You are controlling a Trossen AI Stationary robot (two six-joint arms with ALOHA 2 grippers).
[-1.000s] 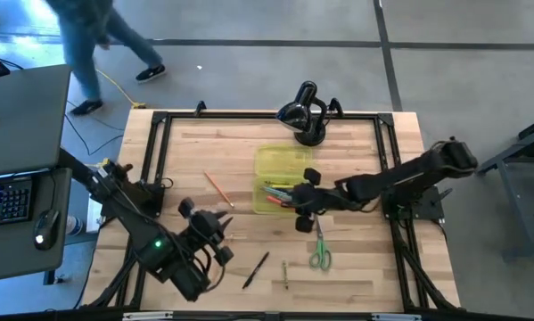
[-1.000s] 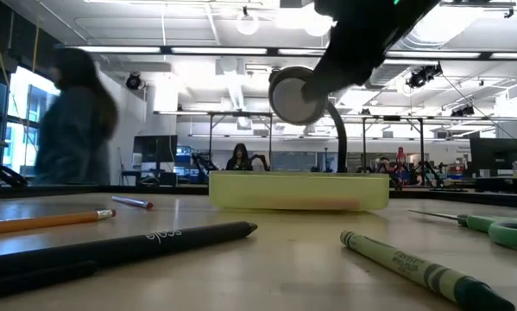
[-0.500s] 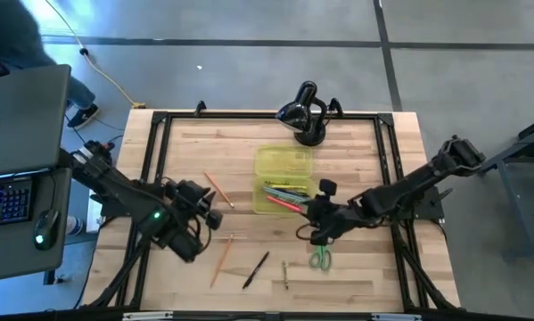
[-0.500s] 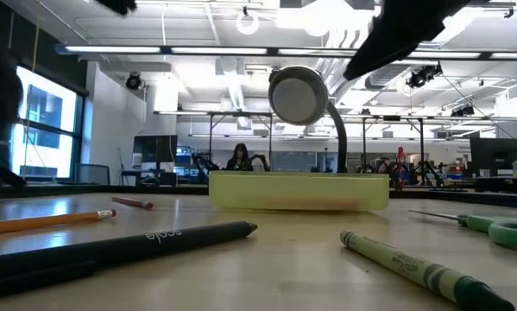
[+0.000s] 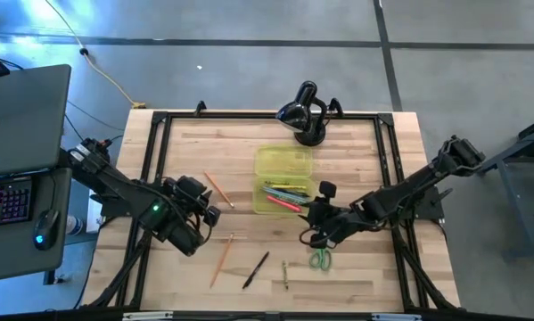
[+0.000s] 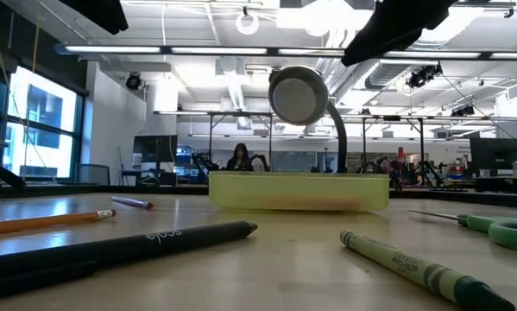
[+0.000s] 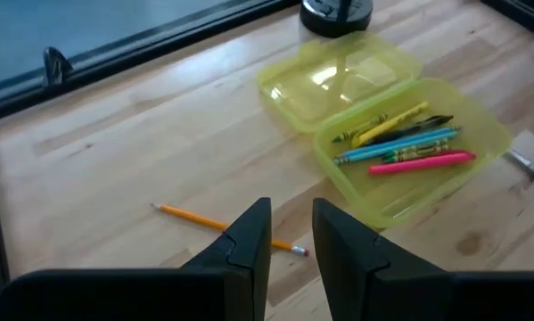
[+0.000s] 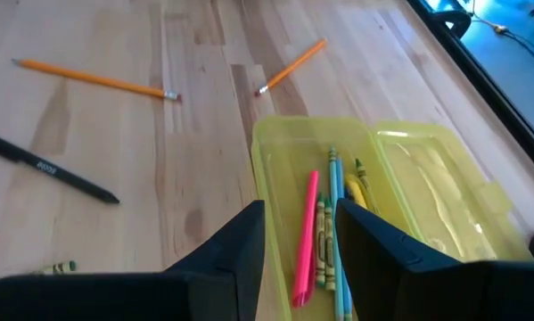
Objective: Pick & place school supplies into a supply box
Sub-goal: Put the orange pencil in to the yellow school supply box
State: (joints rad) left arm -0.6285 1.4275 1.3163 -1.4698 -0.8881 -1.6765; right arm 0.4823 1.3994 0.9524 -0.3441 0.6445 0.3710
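And here is the supply box (image 5: 283, 178) lying open in the middle of the wooden surface (image 5: 356, 143), its lid folded back toward the black domed device (image 5: 302, 113). Inside the tray sit several supplies side by side: a pink marker (image 8: 305, 236), blue ones (image 7: 396, 144), a yellow one (image 7: 390, 125) and a dark one (all snug along the tray's length).

The left end effector (image 7: 291, 234) hangs above the left part of the surface, fingers parted with a narrow gap and nothing between them. Just ahead of it lies an orange pencil (image 7: 226, 228), apart from the box. The right end effector (image 8: 299, 239) hovers over the near end of the box, fingers likewise spread and empty, looking down at a slant onto the pink marker.

Plenty is not in the box! A second orange pencil (image 5: 221, 259) rests nearer the front edge, with a black pen (image 5: 255, 269) beside it and a small green crayon (image 5: 285, 275) just past that. The green-handled scissors (image 5: 319, 258) lie on the surface just below the right arm's wrist, near the box's front. From table height, the pen (image 6: 120, 250) and the crayon (image 6: 418, 269) stretch across the foreground, the box (image 6: 298, 190) behind them.
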